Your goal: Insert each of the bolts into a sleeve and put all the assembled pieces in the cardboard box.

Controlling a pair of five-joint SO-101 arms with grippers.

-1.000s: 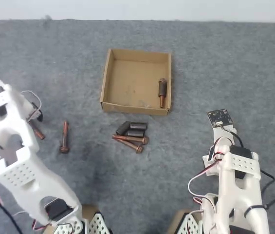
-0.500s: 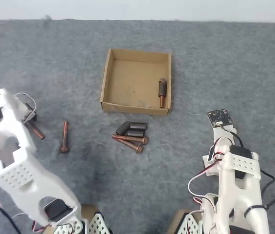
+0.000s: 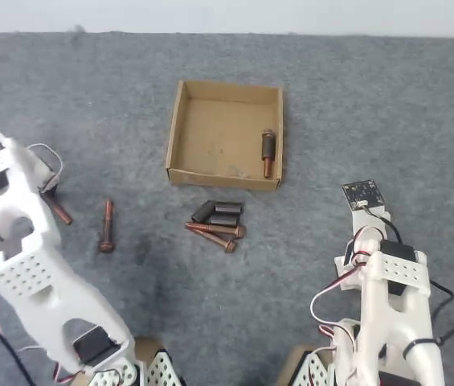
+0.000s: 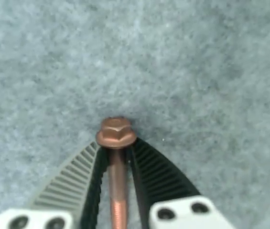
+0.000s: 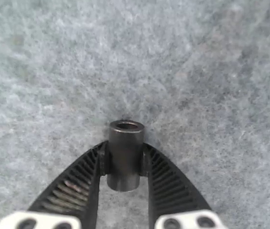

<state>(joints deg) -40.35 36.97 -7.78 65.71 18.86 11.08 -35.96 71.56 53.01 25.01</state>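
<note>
At left, left claw (image 4: 117, 151) clamping a bolt (image 4: 116, 135) shifted slightly; right claw (image 5: 124, 153) clamps a sleeve (image 5: 125, 140).

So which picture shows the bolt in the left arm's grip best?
The left wrist view: the copper hex-head bolt sits close up, clamped in the left tool. In the high view a short piece pokes out beside the left arm.

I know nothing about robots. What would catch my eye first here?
Each tool grips one part: the left tool is shut on a copper bolt, the right tool on a dark sleeve. In the middle of the high view sits an open cardboard box with one assembled piece by its wall on the right arm's side, and a small heap of bolts and sleeves lies just in front of it.
</note>
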